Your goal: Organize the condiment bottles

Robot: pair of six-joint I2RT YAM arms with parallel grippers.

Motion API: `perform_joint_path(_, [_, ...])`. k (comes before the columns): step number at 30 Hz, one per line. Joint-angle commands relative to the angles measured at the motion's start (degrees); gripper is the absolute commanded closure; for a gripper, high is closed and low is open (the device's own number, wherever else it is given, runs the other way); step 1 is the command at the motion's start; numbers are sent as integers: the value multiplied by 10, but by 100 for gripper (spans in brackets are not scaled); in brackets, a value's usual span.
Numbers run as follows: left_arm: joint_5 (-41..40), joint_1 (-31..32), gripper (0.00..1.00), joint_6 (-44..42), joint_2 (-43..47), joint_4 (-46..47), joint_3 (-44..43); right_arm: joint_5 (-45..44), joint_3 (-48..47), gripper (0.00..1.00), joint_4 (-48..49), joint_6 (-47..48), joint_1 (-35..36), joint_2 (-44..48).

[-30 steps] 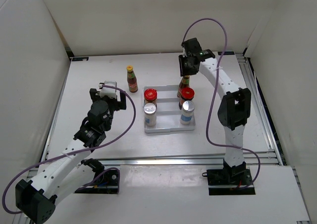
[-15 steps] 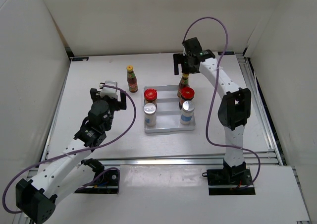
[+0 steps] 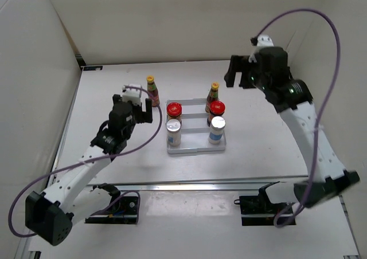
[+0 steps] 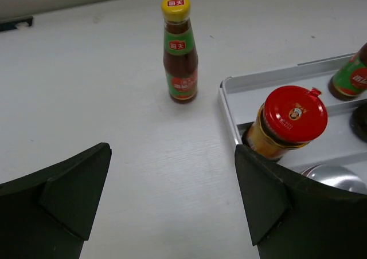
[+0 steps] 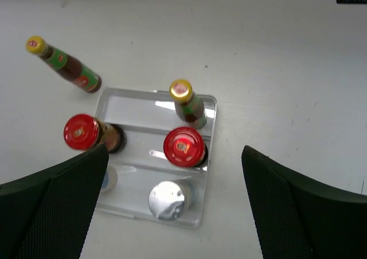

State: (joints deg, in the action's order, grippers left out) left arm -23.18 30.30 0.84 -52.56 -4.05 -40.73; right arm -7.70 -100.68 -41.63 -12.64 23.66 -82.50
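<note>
A flat white tray (image 3: 195, 150) holds five condiment bottles. A yellow-capped sauce bottle (image 3: 213, 91) stands at its back right, two red-lidded jars (image 3: 174, 109) (image 3: 216, 108) in the middle row, two silver-topped shakers (image 3: 174, 129) (image 3: 217, 126) in front. A second sauce bottle (image 3: 151, 90) (image 4: 180, 50) stands on the table left of the tray's back corner. My left gripper (image 3: 139, 100) (image 4: 172, 156) is open, well above the table, just short of that bottle. My right gripper (image 3: 239, 77) (image 5: 175, 150) is open and empty, high above the tray's right side.
White walls close in the table at the back and on both sides. In the left wrist view the tray rim (image 4: 229, 93) and a red-lidded jar (image 4: 289, 124) lie close to the right finger (image 4: 269, 201). Purple cables loop off both arms.
My right gripper opened, let go of the sauce bottle at the tray's back right, and rose back to the right. My left arm reached forward towards the loose sauce bottle.
</note>
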Motion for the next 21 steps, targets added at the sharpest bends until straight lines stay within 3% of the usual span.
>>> perform_joint_path(1, [128,-57,0,81,-59,-74,-98,27,108,0,-15,-12,1,88])
perform_joint_path(5, [154,-103,0,107,-163,-108,-202,61,227,0,-23,-32,1,198])
perform_joint_path(13, [199,-109,0,107,-364,-162,-414,85,330,0,-72,-32,1,320])
perform_joint_path(21, [170,-109,0,102,-482,-170,-472,106,343,0,-83,-27,1,344])
